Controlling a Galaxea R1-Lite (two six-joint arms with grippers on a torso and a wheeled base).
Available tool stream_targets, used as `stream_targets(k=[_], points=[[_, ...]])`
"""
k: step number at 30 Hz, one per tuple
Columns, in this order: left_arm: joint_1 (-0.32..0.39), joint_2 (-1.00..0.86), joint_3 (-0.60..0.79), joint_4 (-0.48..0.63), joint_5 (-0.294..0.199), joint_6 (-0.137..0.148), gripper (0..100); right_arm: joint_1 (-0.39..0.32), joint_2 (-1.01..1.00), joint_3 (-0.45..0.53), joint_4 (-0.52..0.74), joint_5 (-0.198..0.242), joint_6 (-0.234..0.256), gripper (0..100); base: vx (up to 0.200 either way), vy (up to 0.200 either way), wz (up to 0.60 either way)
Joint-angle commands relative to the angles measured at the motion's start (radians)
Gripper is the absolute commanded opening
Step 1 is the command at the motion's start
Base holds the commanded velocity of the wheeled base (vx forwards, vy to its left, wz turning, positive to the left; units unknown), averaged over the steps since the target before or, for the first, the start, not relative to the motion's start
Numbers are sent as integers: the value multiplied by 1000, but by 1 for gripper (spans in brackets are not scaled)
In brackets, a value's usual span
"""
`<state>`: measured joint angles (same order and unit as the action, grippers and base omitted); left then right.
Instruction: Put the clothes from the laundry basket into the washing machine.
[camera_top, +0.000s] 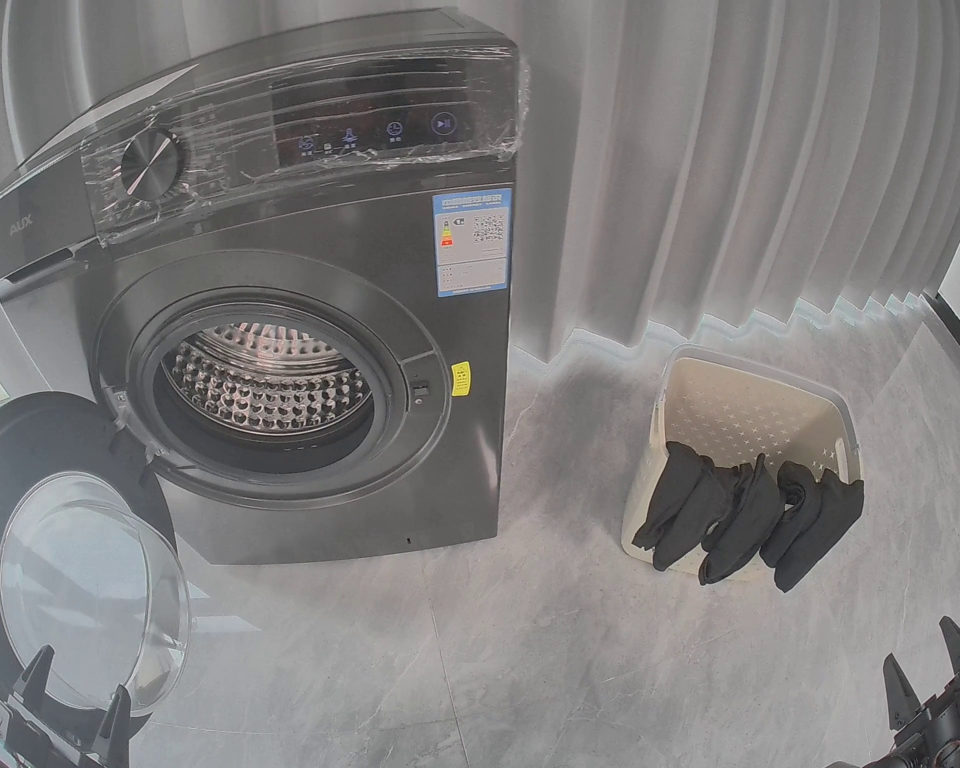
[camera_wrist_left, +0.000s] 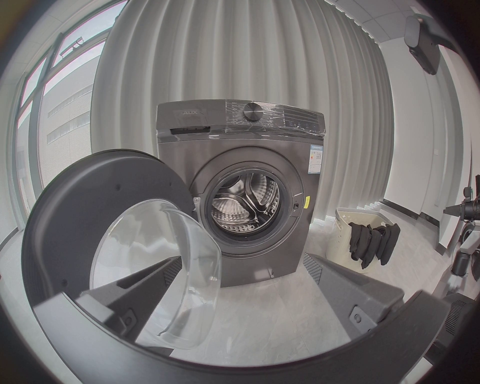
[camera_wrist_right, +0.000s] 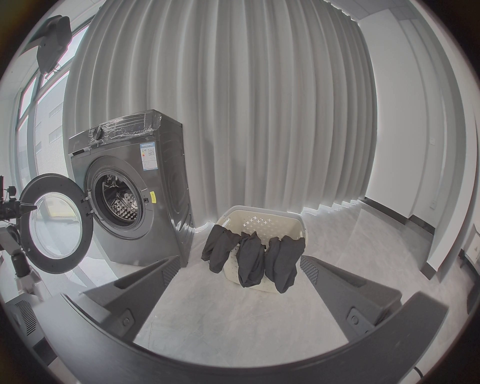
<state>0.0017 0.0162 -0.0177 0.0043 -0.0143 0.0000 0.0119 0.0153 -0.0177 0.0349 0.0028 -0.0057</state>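
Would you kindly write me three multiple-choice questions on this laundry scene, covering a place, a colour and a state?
1. Where is the cream plastic laundry basket relative to the dark grey washing machine? A) on top B) on the grey floor to its right C) inside
2. The clothes draped over its rim are: A) white B) red C) black
3. The machine's round glass door is: A) open B) shut C) removed
Answers: B, it sits on the floor beside the machine; C, all are black; A, it hangs swung wide.
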Motion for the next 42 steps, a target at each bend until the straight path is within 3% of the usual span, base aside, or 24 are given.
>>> stream_targets(k=[1,7,17,23,35,42], points=[[0,-13,16,0,0,0,100,0,0,2,0,0,0,100,200,0,0],[0,-12,16,0,0,0,100,0,0,2,0,-1,0,100,200,0,0],[0,-13,16,0,0,0,100,0,0,2,0,-1,1,100,0,0,0],[0,-13,16,0,0,0,100,0,0,2,0,0,0,100,0,0,-600],[0,-13,16,0,0,0,100,0,0,4,0,-1,0,100,0,0,0],[0,-13,16,0,0,0,100,0,0,2,0,0,-2,100,0,0,-600]])
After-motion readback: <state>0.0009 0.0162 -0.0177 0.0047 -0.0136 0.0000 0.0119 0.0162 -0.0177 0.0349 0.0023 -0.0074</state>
